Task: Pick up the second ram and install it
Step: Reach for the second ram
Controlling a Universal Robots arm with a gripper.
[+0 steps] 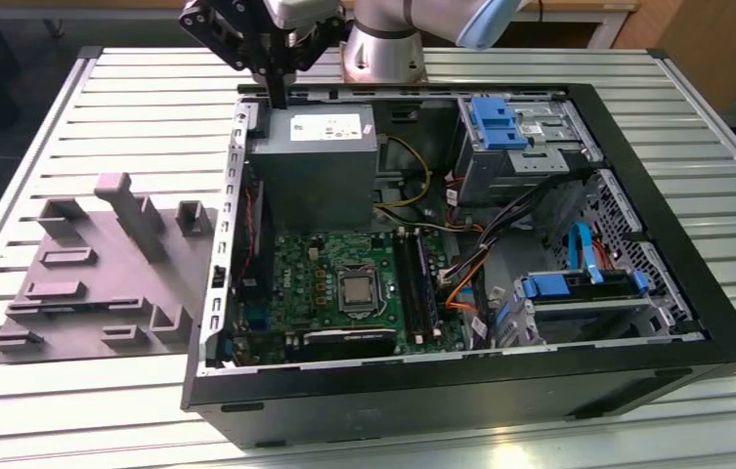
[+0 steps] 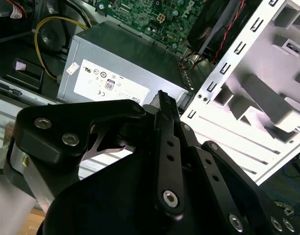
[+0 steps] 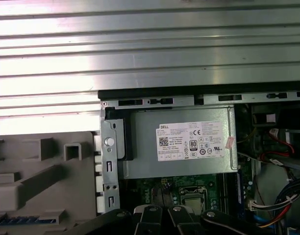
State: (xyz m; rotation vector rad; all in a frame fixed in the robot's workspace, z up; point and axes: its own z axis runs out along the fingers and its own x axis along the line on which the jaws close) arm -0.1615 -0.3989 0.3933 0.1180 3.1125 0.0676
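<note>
My gripper (image 1: pixel 277 98) hangs over the back edge of the open computer case (image 1: pixel 680 342), just above the grey power supply (image 1: pixel 313 161). Its fingers are pressed together, and I see nothing between them in the exterior view or the second wrist view (image 2: pixel 162 98). A slim bluish-dark strip (image 3: pixel 22 220), apparently the second ram, lies in the pale grey tray (image 3: pixel 52 196) beside the case in the first wrist view. The gripper is well away from that strip.
The grey moulded tray (image 1: pixel 94 283) with upright blocks sits at the exterior view's left of the case. Inside the case are the green motherboard (image 1: pixel 296 283), the silver processor (image 1: pixel 359 290), a dark stick in the memory slots (image 1: pixel 416 283), cables and blue drive bays (image 1: pixel 498 122).
</note>
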